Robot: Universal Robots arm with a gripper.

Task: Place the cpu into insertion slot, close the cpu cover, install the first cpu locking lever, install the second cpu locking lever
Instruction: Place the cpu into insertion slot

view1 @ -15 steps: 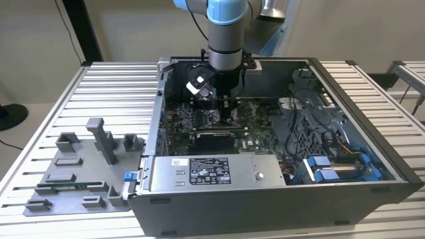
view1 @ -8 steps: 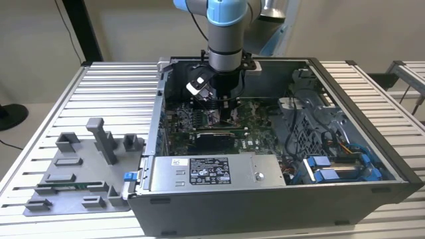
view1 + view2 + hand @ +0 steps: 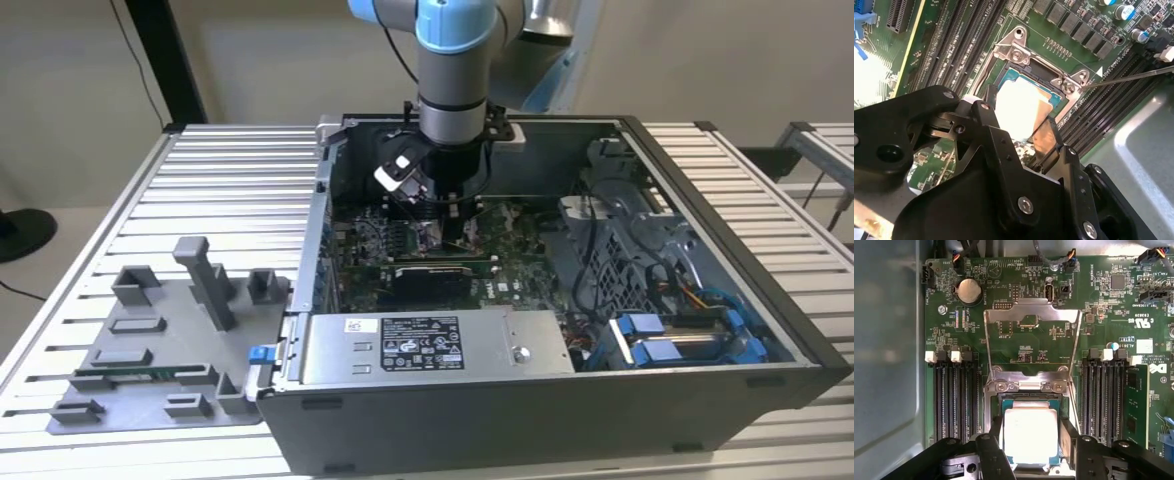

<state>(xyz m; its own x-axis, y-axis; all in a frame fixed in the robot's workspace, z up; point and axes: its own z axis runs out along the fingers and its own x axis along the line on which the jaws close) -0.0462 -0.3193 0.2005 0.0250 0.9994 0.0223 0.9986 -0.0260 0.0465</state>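
Observation:
The cpu (image 3: 1030, 435) lies silvery face up inside the insertion slot (image 3: 1026, 386), square to its metal rim. My gripper (image 3: 1031, 440) hangs right over it, one dark finger against each of two opposite edges, shut on the chip. In the second wrist view the cpu (image 3: 1021, 107) shines between the fingers (image 3: 990, 100) of my gripper (image 3: 1019, 119). The cpu cover (image 3: 1029, 304) stands swung back, its square window showing the green board behind. A thin wire locking lever (image 3: 1129, 77) sticks out beside the slot (image 3: 1019, 50). In the exterior view my gripper (image 3: 447, 228) reaches down inside the open computer case.
Black memory slots (image 3: 956, 400) run on both sides of the socket. The case wall (image 3: 320, 200) and a grey power supply box (image 3: 420, 345) hem in the board. Blue drive brackets (image 3: 667, 340) sit at the exterior view's right. A grey fixture plate (image 3: 147, 370) lies on the table outside.

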